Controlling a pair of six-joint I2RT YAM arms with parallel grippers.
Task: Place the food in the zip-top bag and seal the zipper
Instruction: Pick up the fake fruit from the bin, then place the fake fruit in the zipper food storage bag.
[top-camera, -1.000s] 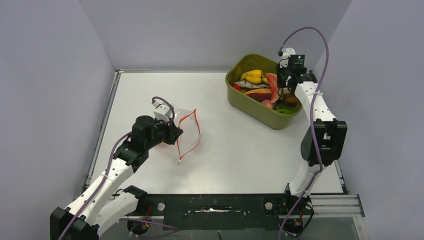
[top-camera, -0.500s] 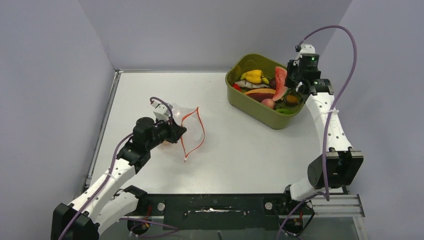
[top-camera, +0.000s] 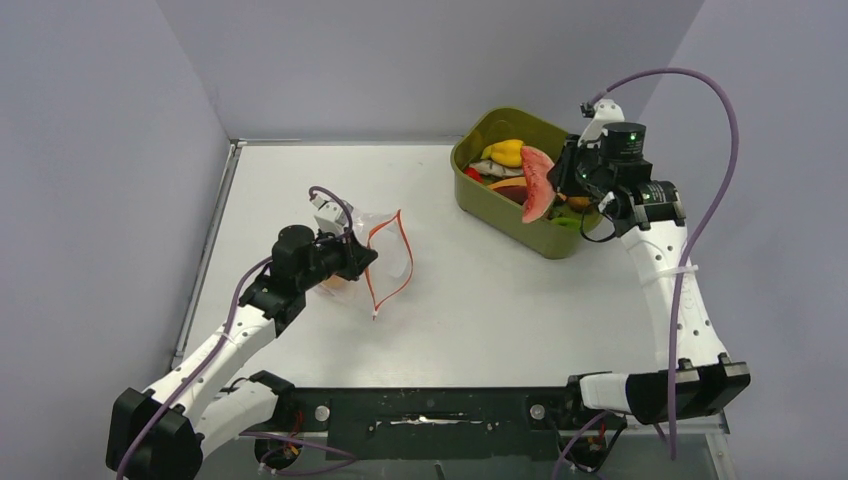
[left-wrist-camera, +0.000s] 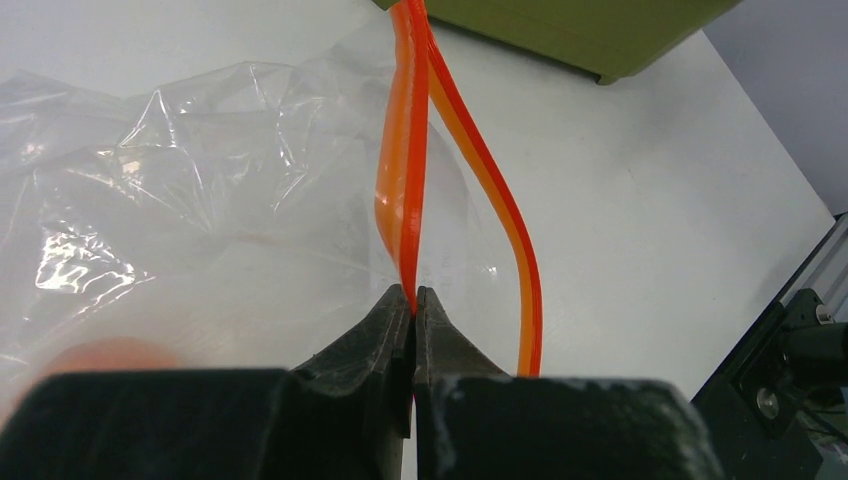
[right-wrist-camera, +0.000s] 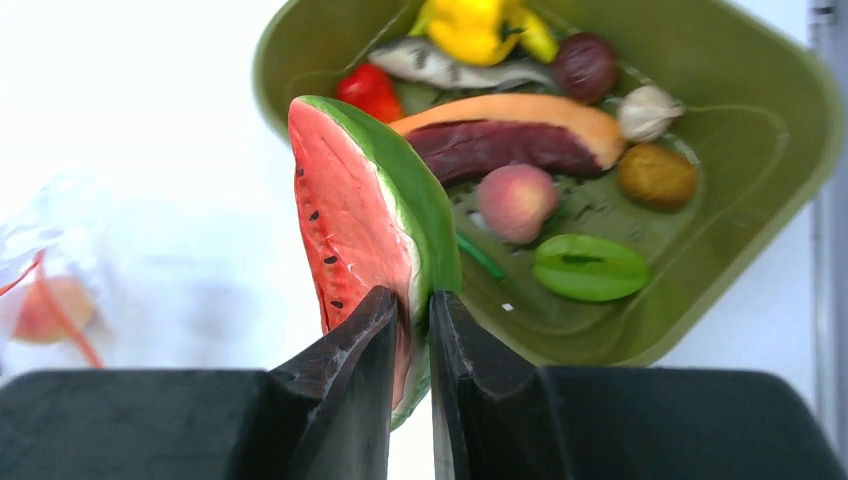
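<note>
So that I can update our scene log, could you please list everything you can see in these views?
watermelon slice: one, red and green, held above the tub
yellow pepper: one, yellow, in the tub
peach: one, pink, in the tub
other food pieces: about seven, mixed colours, in the tub
tub: one, olive green, far right of the table
zip-top bag: one, clear, left part of the table, mouth open
zipper: one, red-orange, along the bag's mouth
peach-coloured piece: one, blurred, inside the bag
table: one, white
left claw: one, black, shut on one side of the zipper
right claw: one, black, shut on the watermelon slice
</note>
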